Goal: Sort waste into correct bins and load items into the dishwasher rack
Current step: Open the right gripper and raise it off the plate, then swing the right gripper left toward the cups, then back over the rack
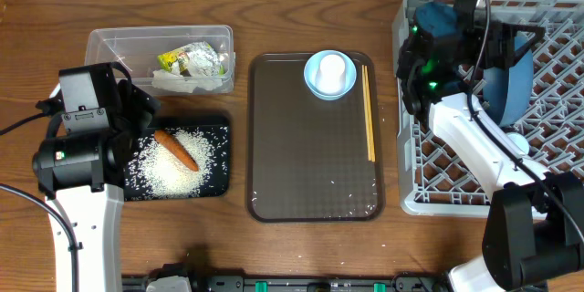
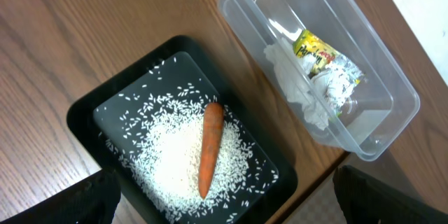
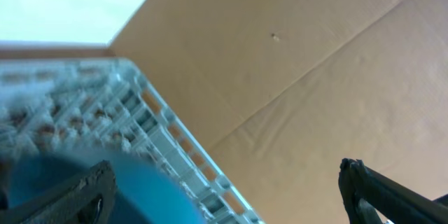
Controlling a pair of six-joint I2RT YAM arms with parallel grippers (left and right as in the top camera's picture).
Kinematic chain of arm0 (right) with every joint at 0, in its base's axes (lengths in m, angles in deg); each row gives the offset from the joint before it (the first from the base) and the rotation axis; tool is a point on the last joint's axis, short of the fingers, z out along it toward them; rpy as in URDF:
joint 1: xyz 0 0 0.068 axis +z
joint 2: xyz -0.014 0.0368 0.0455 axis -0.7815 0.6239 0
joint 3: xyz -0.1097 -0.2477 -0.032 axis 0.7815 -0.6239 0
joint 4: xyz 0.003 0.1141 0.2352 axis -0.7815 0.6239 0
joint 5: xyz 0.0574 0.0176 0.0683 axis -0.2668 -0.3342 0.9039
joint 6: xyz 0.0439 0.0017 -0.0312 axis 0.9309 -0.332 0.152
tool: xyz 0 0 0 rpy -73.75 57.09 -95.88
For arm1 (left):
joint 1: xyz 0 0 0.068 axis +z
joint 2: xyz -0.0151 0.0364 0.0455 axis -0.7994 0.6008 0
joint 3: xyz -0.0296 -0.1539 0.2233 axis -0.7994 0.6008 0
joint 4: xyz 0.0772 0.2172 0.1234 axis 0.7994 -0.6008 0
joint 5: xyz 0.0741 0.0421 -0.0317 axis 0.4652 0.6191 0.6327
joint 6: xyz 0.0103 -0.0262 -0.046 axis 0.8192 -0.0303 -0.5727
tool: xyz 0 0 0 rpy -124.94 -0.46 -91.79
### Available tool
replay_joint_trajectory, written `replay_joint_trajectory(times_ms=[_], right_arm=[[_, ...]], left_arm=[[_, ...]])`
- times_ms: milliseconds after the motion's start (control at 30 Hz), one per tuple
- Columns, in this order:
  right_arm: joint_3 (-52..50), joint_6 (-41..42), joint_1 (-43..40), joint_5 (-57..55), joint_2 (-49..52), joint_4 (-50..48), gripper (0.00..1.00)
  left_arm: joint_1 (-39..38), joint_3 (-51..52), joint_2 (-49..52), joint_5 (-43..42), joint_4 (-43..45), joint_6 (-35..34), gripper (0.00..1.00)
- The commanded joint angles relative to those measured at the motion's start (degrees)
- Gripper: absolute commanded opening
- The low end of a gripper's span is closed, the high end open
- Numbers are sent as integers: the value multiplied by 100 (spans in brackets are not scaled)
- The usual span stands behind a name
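The grey dishwasher rack [image 1: 557, 137] fills the right side, and a large dark-blue bowl [image 1: 507, 87] [image 3: 133, 196] stands on edge in it. My right gripper [image 1: 511, 41] [image 3: 224, 206] hovers open at the bowl's rim, one finger beside the bowl. A small light-blue bowl [image 1: 313, 82] with a white cup [image 1: 331, 69] in it and chopsticks [image 1: 369, 114] lie on the brown tray. Rice [image 2: 168, 154] and a carrot [image 1: 176, 150] [image 2: 209, 147] lie in the black tray [image 1: 219, 187] [image 2: 84, 115]. My left gripper [image 1: 137, 114] [image 2: 231, 213] hangs open above it.
The clear tub [image 1: 105, 41] [image 2: 392, 105] at the back left holds a yellow-green wrapper [image 1: 193, 57] [image 2: 318, 52] and a white tissue [image 1: 173, 80] [image 2: 294, 84]. A few stray rice grains [image 1: 347, 196] dot the brown serving tray [image 1: 310, 164]. Beyond the rack's edge is plain brown cardboard [image 3: 315, 77].
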Motion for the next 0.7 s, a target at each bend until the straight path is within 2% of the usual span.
replay_joint_trajectory(times_ms=[0, 100, 167, 400, 467, 667], right_arm=[[57, -1078, 52, -170, 33, -844, 99], [177, -1965, 52, -361, 33, -2229, 99], [304, -2337, 57, -428, 33, -2761, 99], [461, -2433, 31, -422, 33, -2837, 99], [459, -2190, 20, -426, 33, -2708, 99], [452, -367, 306, -424, 33, -1683, 99]], left_arm=[[37, -13, 11, 13, -20, -9, 99], [37, -13, 11, 13, -20, -9, 99], [37, -13, 11, 13, -20, -9, 99], [37, -13, 11, 13, -20, -9, 99], [37, -13, 11, 13, -20, -9, 99], [37, -13, 11, 13, -17, -9, 99]])
